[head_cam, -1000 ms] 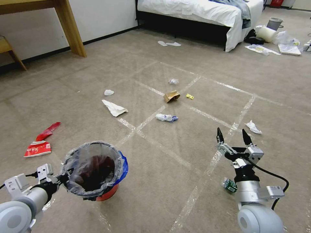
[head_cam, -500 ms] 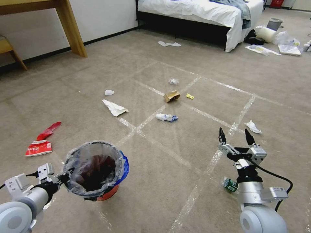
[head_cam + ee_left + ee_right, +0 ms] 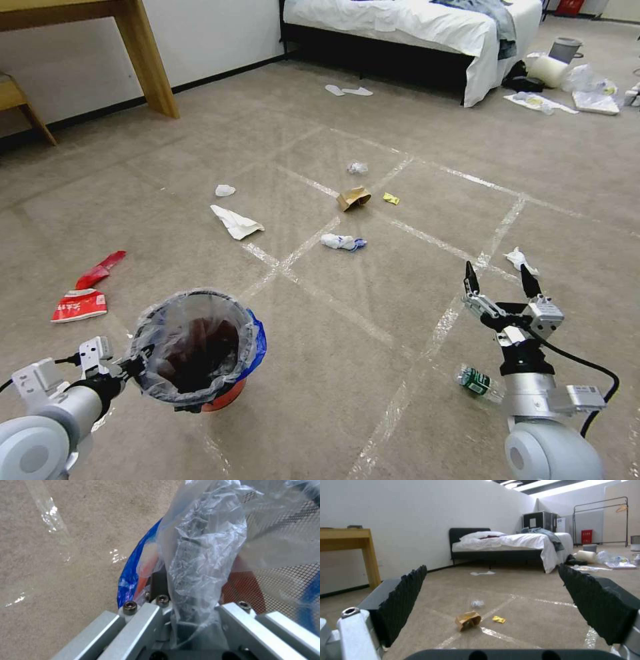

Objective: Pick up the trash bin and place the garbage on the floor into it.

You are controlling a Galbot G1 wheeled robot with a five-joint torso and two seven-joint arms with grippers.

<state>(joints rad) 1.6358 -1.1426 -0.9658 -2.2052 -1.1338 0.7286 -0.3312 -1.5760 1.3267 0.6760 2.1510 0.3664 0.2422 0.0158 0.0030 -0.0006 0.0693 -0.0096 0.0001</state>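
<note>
The trash bin [image 3: 193,347], a red bucket with a clear liner and a blue bag edge, hangs at lower left. My left gripper [image 3: 130,367] is shut on its rim, and the liner [image 3: 200,555] bunches between the fingers in the left wrist view. My right gripper [image 3: 503,280] is open above the carpet, just short of a white tissue [image 3: 519,259]. A clear bottle [image 3: 479,382] lies beside that arm. Further garbage lies ahead: white paper [image 3: 235,222], a brown carton [image 3: 353,197], a yellow wrapper [image 3: 391,198], a white-blue wad [image 3: 342,243] and red wrappers [image 3: 80,305]. The right wrist view shows the carton [image 3: 467,620] between the open fingers [image 3: 403,597].
Shiny tape lines [image 3: 300,247] cross the carpet. A bed [image 3: 413,27] stands at the back, with white slippers [image 3: 348,90] in front of it. A wooden table leg [image 3: 150,60] is at the back left. A grey bin [image 3: 565,48] and clutter sit at the back right.
My right gripper has moved right and a little forward, towards the white tissue, still open. The bin and left gripper have hardly moved.
</note>
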